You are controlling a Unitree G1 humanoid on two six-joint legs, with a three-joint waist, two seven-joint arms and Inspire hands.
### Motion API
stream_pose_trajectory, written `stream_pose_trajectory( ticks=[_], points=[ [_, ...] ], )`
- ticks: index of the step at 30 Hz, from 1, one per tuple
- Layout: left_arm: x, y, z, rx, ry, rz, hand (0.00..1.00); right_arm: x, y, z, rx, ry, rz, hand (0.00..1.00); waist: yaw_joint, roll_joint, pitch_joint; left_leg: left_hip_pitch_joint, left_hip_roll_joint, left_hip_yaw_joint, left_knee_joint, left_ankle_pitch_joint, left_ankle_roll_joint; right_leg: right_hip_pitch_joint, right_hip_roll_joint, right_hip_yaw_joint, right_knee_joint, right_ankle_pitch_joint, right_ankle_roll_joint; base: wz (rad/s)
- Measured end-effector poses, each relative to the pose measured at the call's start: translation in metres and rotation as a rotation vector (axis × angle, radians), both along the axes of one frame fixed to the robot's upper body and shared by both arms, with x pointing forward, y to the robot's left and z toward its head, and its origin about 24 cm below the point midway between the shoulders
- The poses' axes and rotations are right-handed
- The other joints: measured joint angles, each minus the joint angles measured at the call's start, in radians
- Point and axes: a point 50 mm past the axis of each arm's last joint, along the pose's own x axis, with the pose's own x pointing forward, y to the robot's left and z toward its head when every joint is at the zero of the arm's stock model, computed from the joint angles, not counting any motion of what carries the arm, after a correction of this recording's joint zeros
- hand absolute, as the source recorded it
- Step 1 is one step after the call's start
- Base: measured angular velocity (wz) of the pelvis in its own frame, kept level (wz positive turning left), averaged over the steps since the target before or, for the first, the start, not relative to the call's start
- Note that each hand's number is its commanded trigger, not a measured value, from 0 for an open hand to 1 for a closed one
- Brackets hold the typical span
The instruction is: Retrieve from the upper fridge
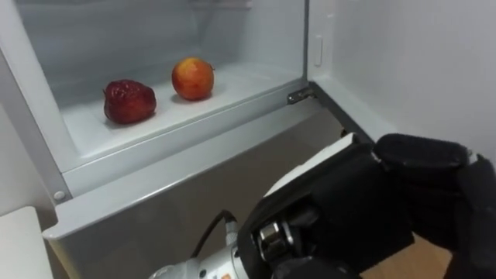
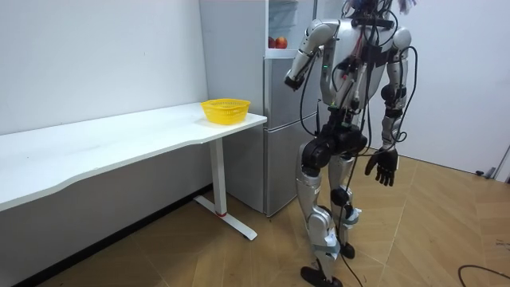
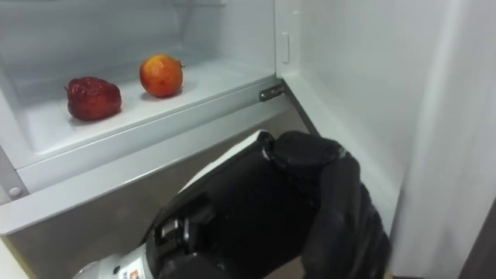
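The upper fridge compartment stands open, and on its white shelf [image 1: 240, 87] lie two fruits. A dark red, strawberry-like fruit [image 1: 129, 101] is on the left and a round orange-red apple [image 1: 193, 78] sits just to its right, further back. My black left hand [image 1: 364, 209] is close to the camera, below and to the right of the shelf, in front of the lower door. Its back faces me and its fingers [image 3: 341, 217] droop loosely with nothing in them. My right hand [image 2: 385, 167] hangs open at my side.
I stand facing the grey fridge [image 2: 279, 135]. Its open upper door [image 3: 457, 116] rises close on my right, with a metal hinge [image 1: 301, 95] at the shelf's right corner. A white table [image 2: 119, 139] with a yellow basket [image 2: 225, 110] adjoins the fridge.
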Motion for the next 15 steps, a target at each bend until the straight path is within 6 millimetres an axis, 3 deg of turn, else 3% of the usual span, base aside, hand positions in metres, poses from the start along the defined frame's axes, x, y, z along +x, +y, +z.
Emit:
stream_pose_trajectory(
  ticks=[6, 15],
  points=[
    [-0.0004, -0.0004, 0.0014, -0.017, 0.011, -0.018, 0.87, -0.0030, -0.0001, 0.0000, 0.001, 0.006, -0.005, 0.00, -0.006, 0.004, -0.0011, -0.001, 0.000, 0.000, 0.000, 0.000, 0.000, 0.000, 0.000, 0.002, -0.001, 0.001, 0.000, 0.00],
    [0.0008, -0.0028, 0.0002, -0.025, 0.023, -0.022, 0.84, -0.0081, -0.0002, 0.0000, 0.019, 0.013, -0.020, 0.00, -0.030, 0.020, 0.0018, -0.003, 0.000, 0.001, 0.000, 0.000, 0.000, 0.000, 0.000, 0.001, -0.005, 0.001, 0.000, 0.00]
  ],
)
